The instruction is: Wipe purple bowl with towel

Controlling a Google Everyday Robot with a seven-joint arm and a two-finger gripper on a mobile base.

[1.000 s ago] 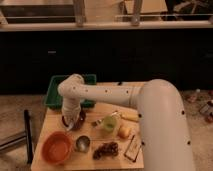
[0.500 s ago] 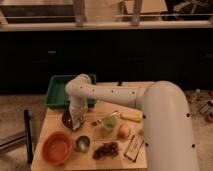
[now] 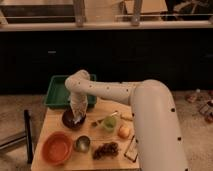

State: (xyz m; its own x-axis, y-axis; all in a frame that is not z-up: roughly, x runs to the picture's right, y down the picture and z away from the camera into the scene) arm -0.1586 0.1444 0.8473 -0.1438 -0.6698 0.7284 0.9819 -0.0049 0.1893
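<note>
- Compared with a second ago, the arm [image 3: 115, 92] has swung a little to the right, and the pincer [image 3: 76, 114] has moved with it. The pincer now points down into the purple bowl [image 3: 67, 120].
- The purple bowl sits at the back left of the table [image 3: 50, 120], just in front of the green tray [image 3: 59, 92]. It lies in the same place as before.
- The orange bowl [image 3: 57, 148], metal cup [image 3: 82, 144] and green cup [image 3: 110, 123] have not moved.
- The pincer covers the middle and back of the purple bowl, so its left side and front rim show.
- A pale patch [image 3: 79, 120] at the pincer's tip may be the towel, but I cannot tell.
- I cannot tell whether the pincer is clenched or released.
- The arm's wide lower section hides the table's right edge.
</note>
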